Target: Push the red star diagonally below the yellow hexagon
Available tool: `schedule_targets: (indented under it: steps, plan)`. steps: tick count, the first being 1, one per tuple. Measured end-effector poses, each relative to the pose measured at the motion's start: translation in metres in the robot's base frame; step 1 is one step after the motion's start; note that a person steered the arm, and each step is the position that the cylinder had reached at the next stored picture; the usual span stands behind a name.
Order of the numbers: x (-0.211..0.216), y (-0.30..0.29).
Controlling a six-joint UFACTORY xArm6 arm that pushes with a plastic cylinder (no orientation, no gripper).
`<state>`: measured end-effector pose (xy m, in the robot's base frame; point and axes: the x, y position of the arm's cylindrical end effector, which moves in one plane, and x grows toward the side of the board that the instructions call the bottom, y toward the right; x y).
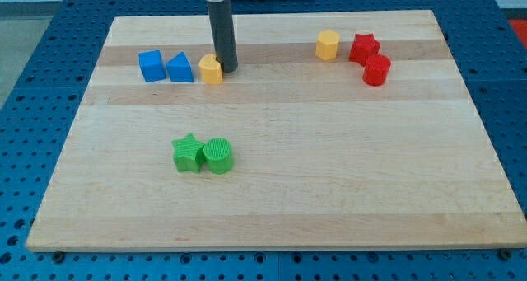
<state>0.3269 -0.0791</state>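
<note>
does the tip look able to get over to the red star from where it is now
Probably yes. My tip sits beside the small yellow block at the view's upper left; the board between it and the red star looks bare, though the yellow hexagon stands just left of the star.

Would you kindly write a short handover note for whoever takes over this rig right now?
My tip: down on the board at the view's top left, just right of a yellow block, far from the job's blocks.
Red star: top right, directly right of the yellow hexagon, with a red cylinder against its lower right.
Done: nothing visible; the star is level with the hexagon.
Left: bring the tip across and push the star diagonally below the hexagon.
</note>
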Motion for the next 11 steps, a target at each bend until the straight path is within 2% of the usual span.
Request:
schedule_targets:
  steps: [1, 2, 3, 4, 5, 6, 7, 10, 11]
  plan:
    - [0.0, 0.025]
    - [-0.025, 0.081]
    - [-0.089, 0.108]
    - [-0.132, 0.126]
    - [-0.122, 0.187]
    - [-0.066, 0.252]
    - [-0.039, 0.262]
    - [-0.031, 0.232]
    - [0.006, 0.224]
